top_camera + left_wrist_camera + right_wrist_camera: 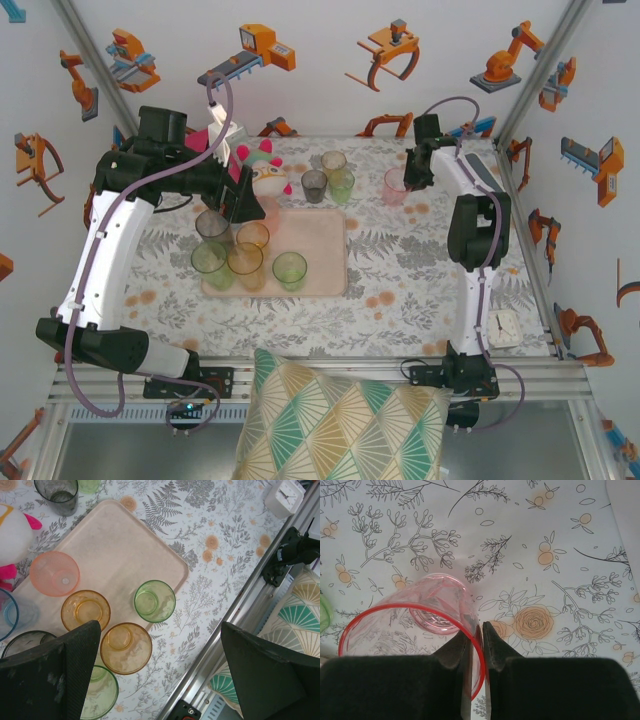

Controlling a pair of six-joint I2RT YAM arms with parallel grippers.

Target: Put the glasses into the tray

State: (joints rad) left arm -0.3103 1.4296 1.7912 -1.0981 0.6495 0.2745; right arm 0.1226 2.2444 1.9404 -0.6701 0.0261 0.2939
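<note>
Upper right of the top view: right gripper (476, 630) pinches pink glass (396, 188) rim.
Left gripper (160, 635) gapes wide over tray (125, 545).

White arms (105, 250) with black joints (470, 225) and apparently mauve cables (229, 100).

I have my left gripper (159, 630) hanging with its jaws spread wide, one dark finger (50, 675) at 7 o'clock and the other at 4. The beige tray (115, 540) stretches toward 11. On it stand a peach glass (54, 573) at 9, an amber glass (86, 610) at 8 and a green glass (154, 601) near centre, by the rim. A second amber glass (126, 648) sits at 6 on the tray's near edge. A grey glass (56, 492) stands off the tray at 11 on the floral cloth (225, 540), and a small clock (284, 497) sits at 1.
</note>
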